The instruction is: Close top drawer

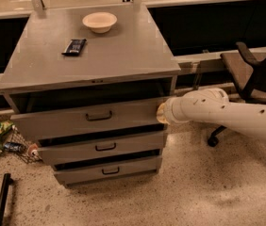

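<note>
The top drawer [57, 122] stands part-way out beneath the counter [128, 55]. Its inside is dark and any contents cannot be made out. A pale bowl [99, 21] and a dark packet [74, 46] sit apart on the counter. The white arm [227, 114] extends roughly level from the right, with the end effector [161, 113] against the right end of the drawer front. I cannot tell whether it is open or closed.
</note>
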Tool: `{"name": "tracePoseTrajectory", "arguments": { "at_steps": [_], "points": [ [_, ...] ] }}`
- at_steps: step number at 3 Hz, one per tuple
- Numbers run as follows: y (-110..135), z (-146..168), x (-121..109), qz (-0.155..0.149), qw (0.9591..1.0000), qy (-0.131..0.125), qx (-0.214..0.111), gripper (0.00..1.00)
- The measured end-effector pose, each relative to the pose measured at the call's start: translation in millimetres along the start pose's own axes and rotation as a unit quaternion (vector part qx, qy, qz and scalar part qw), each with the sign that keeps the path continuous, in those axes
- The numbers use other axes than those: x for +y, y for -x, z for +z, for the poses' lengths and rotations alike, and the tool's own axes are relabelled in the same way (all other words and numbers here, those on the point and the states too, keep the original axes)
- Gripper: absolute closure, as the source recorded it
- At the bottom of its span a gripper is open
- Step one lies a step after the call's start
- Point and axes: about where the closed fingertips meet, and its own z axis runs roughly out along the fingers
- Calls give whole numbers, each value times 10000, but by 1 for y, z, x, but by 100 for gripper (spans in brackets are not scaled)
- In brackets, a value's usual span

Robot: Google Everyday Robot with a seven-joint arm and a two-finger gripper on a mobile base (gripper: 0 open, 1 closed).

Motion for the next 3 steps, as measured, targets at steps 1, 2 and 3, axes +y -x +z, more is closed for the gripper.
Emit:
{"name": "tracePoseTrajectory", "arguments": {
  "at_steps": [1,2,3],
  "points": [
    [-1,0,-9,-7,9999,-116,74,100],
    [1,2,-9,36,9999,-146,20,100],
    [22,-17,-2,245,9989,-62,-405,100]
  ]
}}
